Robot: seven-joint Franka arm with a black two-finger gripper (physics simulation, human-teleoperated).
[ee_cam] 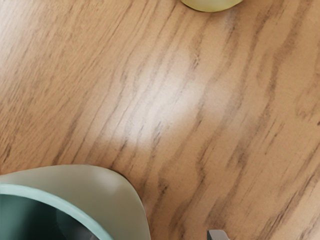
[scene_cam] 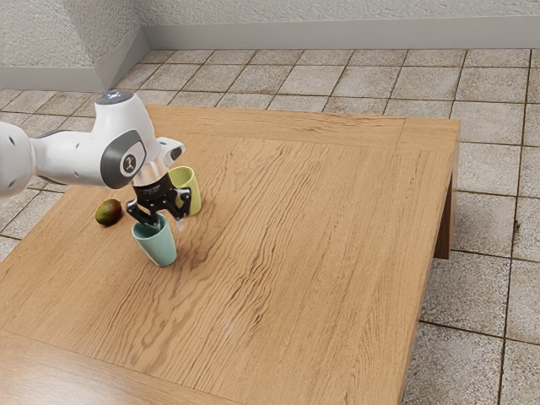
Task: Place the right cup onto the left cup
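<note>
Teal cup: the tapered vessel (scene_cam: 158,249), smooth and glossy with a round open mouth and a pale, thin rim, stands on the bench beneath the tool; the wrist view catches its dark green interior.
Tool: the black, angular tool (scene_cam: 168,225) straddles the teal cup's rim, released, its two fingers parted, one at the mouth and the other outside the wall; in the wrist view a squared gray fingertip (ee_cam: 218,235) stands apart from the cup's side.
Arm: white, rounded casings (scene_cam: 76,157) with dark gray joint trim reach in above the teal cup from the exterior view's left.
Yellow cup: a smooth, yellow-green tapered cup (scene_cam: 195,196) stands upright near the teal cup, beyond it and toward the exterior view's right, partly behind the tool.
Fruit: an oval, dark green and reddish-brown fruit (scene_cam: 108,212) lies near the teal cup, toward the exterior view's left.
Bench: warm brown wood (scene_cam: 304,253) with dark, wavy grain spreads under the teal cup.
Floor: mottled, square stone tiles (scene_cam: 413,86) lie well beyond the teal cup.
</note>
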